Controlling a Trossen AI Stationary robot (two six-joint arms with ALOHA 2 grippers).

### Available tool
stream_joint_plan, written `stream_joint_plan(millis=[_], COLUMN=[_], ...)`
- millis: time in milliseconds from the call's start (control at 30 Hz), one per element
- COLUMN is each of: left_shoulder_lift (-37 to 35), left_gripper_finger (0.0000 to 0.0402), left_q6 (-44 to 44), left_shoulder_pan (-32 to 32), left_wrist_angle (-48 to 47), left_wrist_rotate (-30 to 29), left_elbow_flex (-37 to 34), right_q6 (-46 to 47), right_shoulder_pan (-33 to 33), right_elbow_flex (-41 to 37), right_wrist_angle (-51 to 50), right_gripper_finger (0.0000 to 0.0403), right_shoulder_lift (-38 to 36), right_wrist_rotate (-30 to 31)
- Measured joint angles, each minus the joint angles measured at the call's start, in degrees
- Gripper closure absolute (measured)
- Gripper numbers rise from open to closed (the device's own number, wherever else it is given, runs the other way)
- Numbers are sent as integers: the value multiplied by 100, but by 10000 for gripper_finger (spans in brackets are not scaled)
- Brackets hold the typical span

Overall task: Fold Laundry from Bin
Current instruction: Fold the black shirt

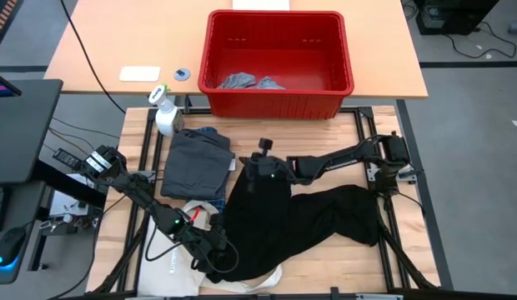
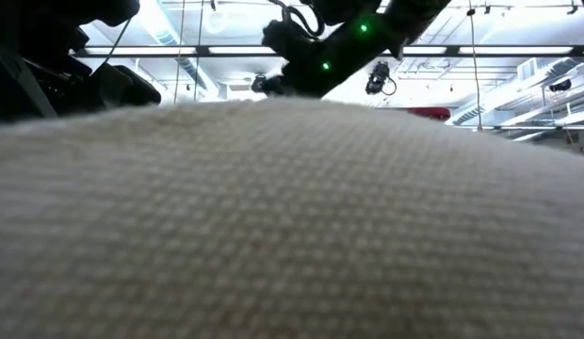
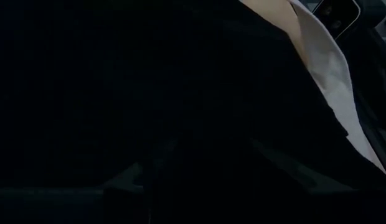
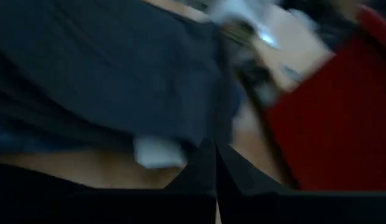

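Note:
The large black piece [image 1: 308, 221] lies spread over the table's middle and right. My right gripper [image 1: 260, 171] is at its far left corner, shut on nothing; in the right wrist view the fingers [image 4: 205, 168] meet at their tips. My left gripper [image 1: 215, 250] is at the piece's near left edge, and its wrist view shows mostly black cloth [image 3: 149, 112]. A folded dark grey piece [image 1: 192, 162] lies left of the right gripper, with blue cloth [image 1: 211, 132] at its far edge. Light grey pieces [image 1: 242, 82] lie in the red bin [image 1: 279, 104]. My right gripper has nothing between its two shut fingers. It comes from the table's right, slanting down. The cloth lies below the fingers, on the table.
A cream tote bag [image 1: 171, 262] lies under the black piece at the near left and fills the low view [image 2: 292, 217]. A white spray bottle [image 1: 164, 115] stands left of the bin. A white card [image 1: 139, 73] and a small disc [image 1: 183, 74] lie on the far desk.

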Motion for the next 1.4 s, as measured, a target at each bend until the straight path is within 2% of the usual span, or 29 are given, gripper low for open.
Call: stream_joint_plan(millis=[100, 167, 300, 367, 467, 600, 667, 733, 833, 900, 1167, 1233, 1400], left_shoulder_lift=[0, 0, 0, 0, 2, 2, 2, 2, 2, 2, 2, 2, 2], left_gripper_finger=[212, 212, 212, 212, 212, 212, 212, 212, 212, 212, 212, 212, 212], left_q6=[0, 7, 7, -32, -37, -49, -81, -99, -101, -101, -101, -103, -103], left_shoulder_pan=[-35, -52, -52, -74, -112, -114, -107, -107, -107, -107, -107, -107, -111], left_wrist_angle=[-30, -33, -79, -144, -324, -378, -382, -386, -387, -387, -430, -435, -446], left_wrist_rotate=[-2, 0, 0, -5, -3, -2, -2, -2, -2, -2, 0, 0, 0], left_elbow_flex=[0, 0, 0, 0, 2, 2, 2, 2, 2, 2, 2, 2, 2], right_q6=[496, 870, 1442, 1596, 1561, 1416, 1637, 1851, 1939, 1813, 1658, 1612, 1613], right_shoulder_pan=[-255, -428, -615, -587, -362, -50, -53, -120, -178, -174, -174, -151, -107], right_elbow_flex=[72, 72, 59, 59, 59, 61, 61, 61, 61, 61, 61, 61, 61], right_wrist_angle=[-7, -142, -295, -283, -352, -506, -655, -807, -922, -921, -742, -696, -645], right_gripper_finger=[391, 369, 295, 253, 198, 150, 133, 122, 135, 168, 381, 386, 363], right_shoulder_lift=[26, 141, 519, 712, 977, 1160, 1187, 1187, 1187, 1187, 1187, 1186, 1126], right_wrist_rotate=[-1228, -1942, -2965, -3274, -2979, -1811, -1702, -1876, -1870, -1780, -1851, -1822, -1776])
